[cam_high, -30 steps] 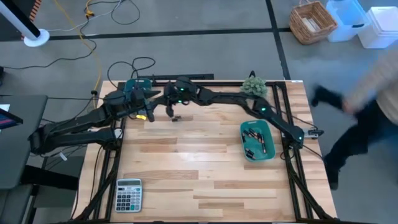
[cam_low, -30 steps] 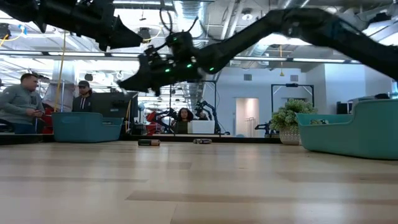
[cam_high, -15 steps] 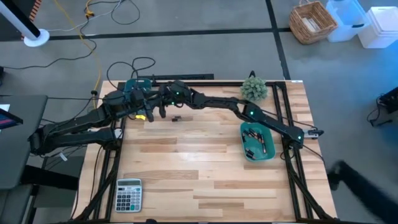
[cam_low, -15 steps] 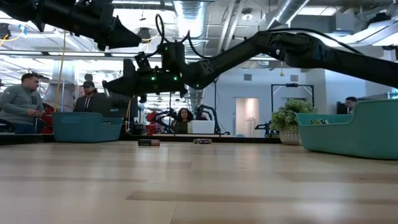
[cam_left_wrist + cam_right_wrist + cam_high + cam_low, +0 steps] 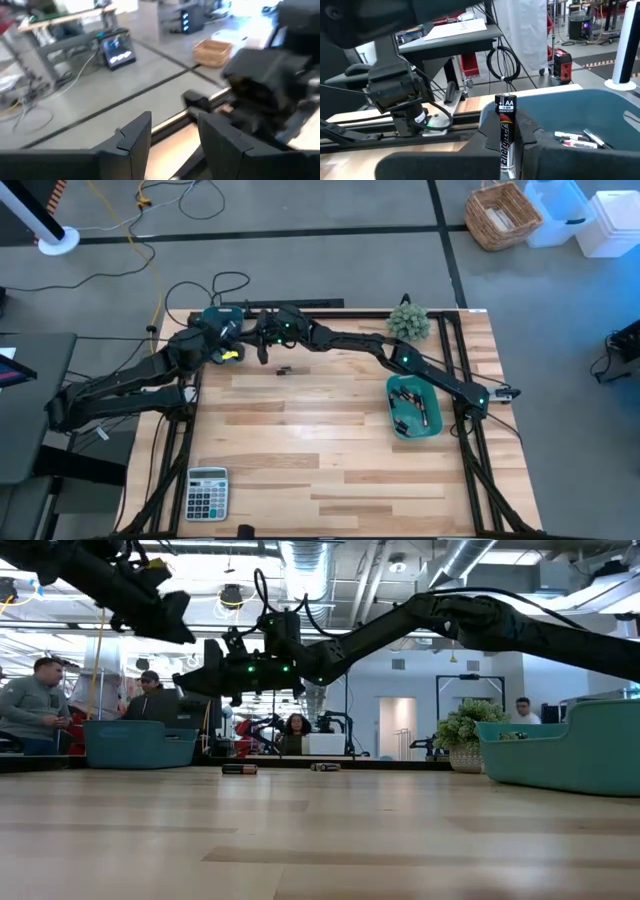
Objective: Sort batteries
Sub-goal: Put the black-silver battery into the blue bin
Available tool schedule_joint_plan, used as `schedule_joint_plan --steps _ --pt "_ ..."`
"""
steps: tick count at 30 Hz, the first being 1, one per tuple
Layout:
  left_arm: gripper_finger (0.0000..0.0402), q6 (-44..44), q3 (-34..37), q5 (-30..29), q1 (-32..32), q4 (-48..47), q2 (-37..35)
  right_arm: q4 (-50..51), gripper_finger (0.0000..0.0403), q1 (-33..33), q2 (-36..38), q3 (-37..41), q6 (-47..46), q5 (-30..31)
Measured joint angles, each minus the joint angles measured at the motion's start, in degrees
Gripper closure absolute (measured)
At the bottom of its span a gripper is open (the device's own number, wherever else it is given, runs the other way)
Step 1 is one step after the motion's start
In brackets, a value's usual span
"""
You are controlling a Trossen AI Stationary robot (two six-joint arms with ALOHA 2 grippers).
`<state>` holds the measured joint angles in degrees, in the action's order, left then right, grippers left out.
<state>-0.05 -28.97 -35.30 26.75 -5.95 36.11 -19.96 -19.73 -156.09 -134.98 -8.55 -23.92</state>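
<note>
1. The pale wooden slatted table (image 5: pixel 330 450) carries everything, with both dark arms reaching to its far left corner.
2. The teal plastic bin on the table's right side (image 5: pixel 414 407) holds a heap of small dark and silver batteries (image 5: pixel 410 402).
3. A second teal bin at the far left corner (image 5: pixel 600 107) has a few slim silver batteries (image 5: pixel 575 140) lying in it, seen from the right wrist.
4. The grey calculator with white keys (image 5: pixel 207 492) lies at the near left corner, well apart from the work.
5. The right gripper (image 5: pixel 262 340) hangs above the far left part of the table, beside the left-hand bin. Its fingers are clamped on an upright black AA battery with a silver lower end (image 5: pixel 506 132), the label end up, at the bin's edge.
6. The left gripper (image 5: pixel 172 135) is raised near the same corner, its fingers standing apart with nothing between them.
7. Two loose dark batteries (image 5: pixel 240 769) and (image 5: pixel 323 767) lie on the far part of the table; one shows from above (image 5: pixel 284 370) just near of the right gripper.
8. Against half a second ago, the left arm has dipped and swung back from the right gripper, which has barely shifted; a second ago the right gripper sat further right.
</note>
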Motion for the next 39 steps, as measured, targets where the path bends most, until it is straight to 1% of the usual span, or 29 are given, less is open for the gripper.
schedule_joint_plan --steps 2,5,9,10,15,19,22,26,28,32,34,39 --pt "0.0246 -1.64 0.0 -1.19 0.79 -2.21 -0.19 0.02 0.0392 0.0 0.0 0.0 0.01 0.0" --pt "0.0246 -5.49 -0.35 -1.44 2.84 -6.31 0.1 -0.79 0.0392 -0.26 0.0 0.0 0.05 -0.02" --pt "0.0246 -10.56 -0.64 -1.08 6.06 -7.59 0.06 -1.71 0.0391 -0.42 0.0 0.0 0.01 -0.02" --pt "0.0246 -11.53 -0.64 -0.06 6.66 -7.78 -0.18 -1.97 0.0391 -0.46 0.0 0.0 0.01 -0.02" --pt "0.0246 -17.52 -0.66 9.1 9.97 -7.17 -0.65 -3.0 0.0391 -0.74 0.0 0.0 -0.54 -0.02" --pt "0.0246 -21.01 -0.66 12.83 12.81 -8.24 -0.5 -3.37 0.0391 -0.77 0.0 0.0 -1.12 -0.02" --pt "0.0246 -21.97 -0.63 14.7 14.74 -8.88 -0.5 -3.33 0.0391 -0.74 0.0 0.0 -1.14 -0.02" --pt "0.0246 -21.8 0.22 18.58 16.94 -7.95 -0.5 -3.39 0.0391 -0.66 0.0 0.0 -1.54 -0.02" --pt "0.0246 -20.61 0.6 18.68 17.53 -6.63 -0.56 -3.37 0.0391 -0.66 0.0 0.0 -1.63 -0.02" --pt "0.0246 -11.66 2.86 18.91 17.11 -0.36 -2.79 -4.39 0.0391 -0.91 0.0 0.0 -4.51 0.15" --pt "0.0246 -7.94 4.11 19.14 16.36 1.61 -4.37 -6.66 0.0391 -1.19 0.0 0.0 -6.78 0.54" --pt "0.0246 -3.69 4.83 20.05 15.95 -0.63 -7.31 -15.99 0.0391 -2.02 0.02 0.0 -12.02 0.86"
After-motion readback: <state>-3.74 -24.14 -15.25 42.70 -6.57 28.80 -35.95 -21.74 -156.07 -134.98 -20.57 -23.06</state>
